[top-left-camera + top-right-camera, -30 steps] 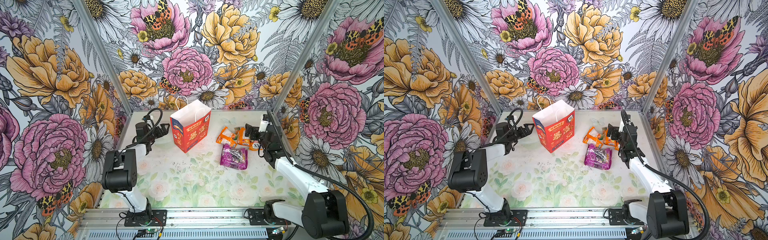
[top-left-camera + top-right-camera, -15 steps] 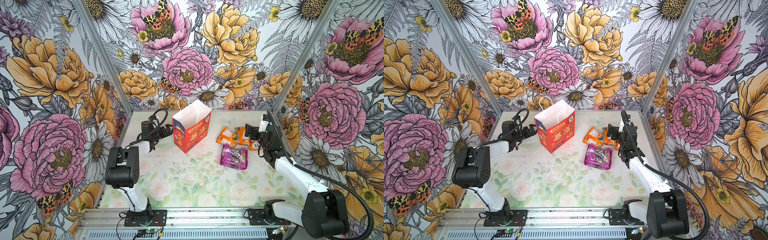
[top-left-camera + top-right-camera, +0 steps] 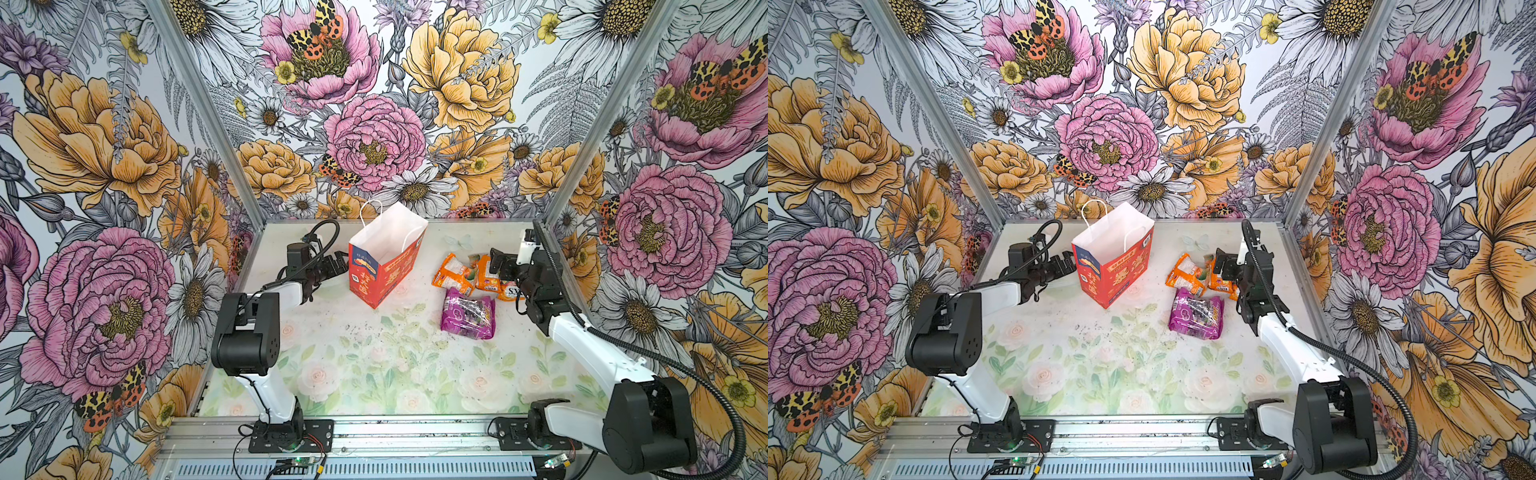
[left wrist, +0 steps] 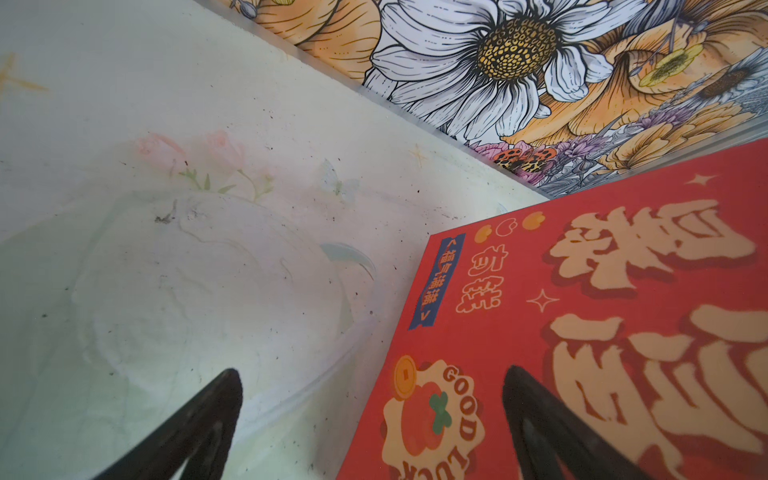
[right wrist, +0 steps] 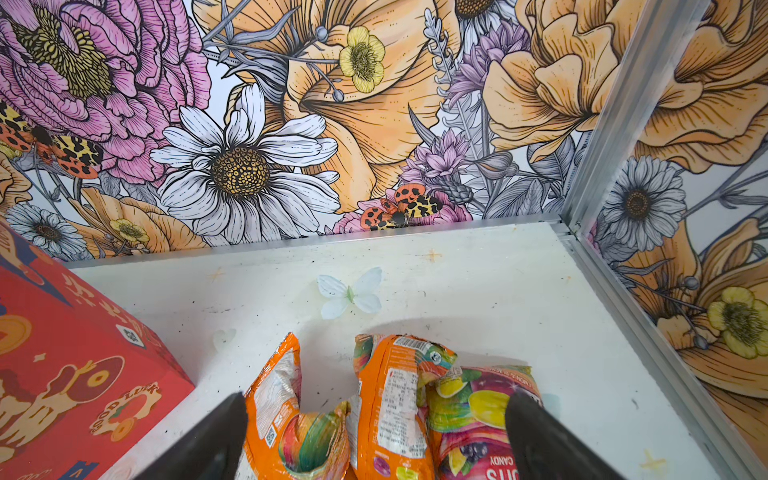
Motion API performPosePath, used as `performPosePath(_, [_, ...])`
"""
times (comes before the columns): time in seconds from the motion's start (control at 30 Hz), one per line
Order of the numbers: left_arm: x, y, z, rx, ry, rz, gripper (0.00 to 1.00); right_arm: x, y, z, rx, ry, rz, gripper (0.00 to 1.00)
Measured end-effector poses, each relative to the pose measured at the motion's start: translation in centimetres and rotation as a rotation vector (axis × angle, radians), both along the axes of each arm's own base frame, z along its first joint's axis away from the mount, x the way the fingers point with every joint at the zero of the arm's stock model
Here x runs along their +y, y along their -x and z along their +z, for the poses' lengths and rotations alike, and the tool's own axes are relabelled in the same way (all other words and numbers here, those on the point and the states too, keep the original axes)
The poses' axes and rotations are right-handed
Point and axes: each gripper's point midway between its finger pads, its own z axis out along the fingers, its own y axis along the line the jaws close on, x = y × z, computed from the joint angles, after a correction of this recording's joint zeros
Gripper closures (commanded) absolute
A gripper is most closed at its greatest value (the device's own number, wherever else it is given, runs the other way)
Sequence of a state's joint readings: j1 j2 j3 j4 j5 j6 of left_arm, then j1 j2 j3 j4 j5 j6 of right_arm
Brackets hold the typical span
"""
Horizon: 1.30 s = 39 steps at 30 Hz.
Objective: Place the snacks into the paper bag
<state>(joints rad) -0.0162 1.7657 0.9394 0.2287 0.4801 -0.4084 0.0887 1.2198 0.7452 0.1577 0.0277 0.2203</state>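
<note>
**A:** How do the left jaws stand?

**B:** Released and spread wide, with nothing in them. They sit low over the bench (image 3: 374, 365), with their tips at a broad side of the paper bag (image 3: 384, 262). Both top views show them that close to it (image 3: 1113, 266). I cannot tell whether they touch it.

**A:** What does the left wrist view show?

**B:** The two dark fingers (image 4: 199, 419) are far apart. One lies in front of the bag's red face (image 4: 582, 332), near its "GOOD LUCK" badge. The other is over bare bench, and the bag's edge runs between them.

**A:** And the bag itself?

**B:** It stands upright with its mouth open, white inside, cord handles up. It is well apart from the right jaws, off to their side (image 5: 62, 374).

**A:** What about the right jaws?

**B:** They are also released, wide, and grasping nothing. They hang well above the snacks (image 3: 1185, 276). In the right wrist view a curled orange packet (image 5: 291, 415), a second orange packet (image 5: 390, 395) and a yellow-green multicoloured packet (image 5: 478, 407) lie side by side between the two fingers. One finger overlaps the multicoloured packet, but I cannot tell if it touches.

**A:** And the purple one?

**B:** The magenta-purple packet (image 3: 469, 313) lies flat on the bench, back from the right jaws toward that arm's base, just beside the orange ones. Every packet in view lies on the bench outside the bag.
</note>
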Motion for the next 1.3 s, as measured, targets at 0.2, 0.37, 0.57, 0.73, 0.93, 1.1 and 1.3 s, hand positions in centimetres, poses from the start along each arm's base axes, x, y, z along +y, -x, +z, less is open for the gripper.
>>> performPosePath(0.2, [-0.3,0.2,-0.2,0.009,0.0,-0.007,0.01,0.1,-0.1,-0.5,0.012,-0.002,0.007,0.02])
performPosePath(0.37, [-0.6,0.3,-0.2,0.01,-0.001,-0.013,0.01,0.2,-0.2,-0.8,0.021,-0.002,0.011,0.02])
performPosePath(0.57, [-0.6,0.6,-0.9,0.029,-0.004,-0.01,0.01,0.5,-0.5,-0.7,0.022,-0.004,0.021,0.02])
performPosePath(0.73, [-0.8,1.0,-1.4,0.051,-0.007,-0.012,0.01,0.6,-0.6,-1.2,0.033,-0.005,0.026,0.02])
performPosePath(0.93, [-1.7,2.1,-1.7,0.073,-0.012,-0.024,0.01,0.7,-0.6,-1.3,0.036,-0.005,0.028,0.02])
performPosePath(1.1, [-2.6,2.9,-2.0,0.092,-0.013,-0.041,0.01,0.7,-0.7,-1.5,0.041,-0.005,0.029,0.02])
performPosePath(1.3, [-3.5,3.3,-2.2,0.1,-0.012,-0.06,0.01,0.7,-0.8,-2.0,0.055,-0.004,0.029,0.02])
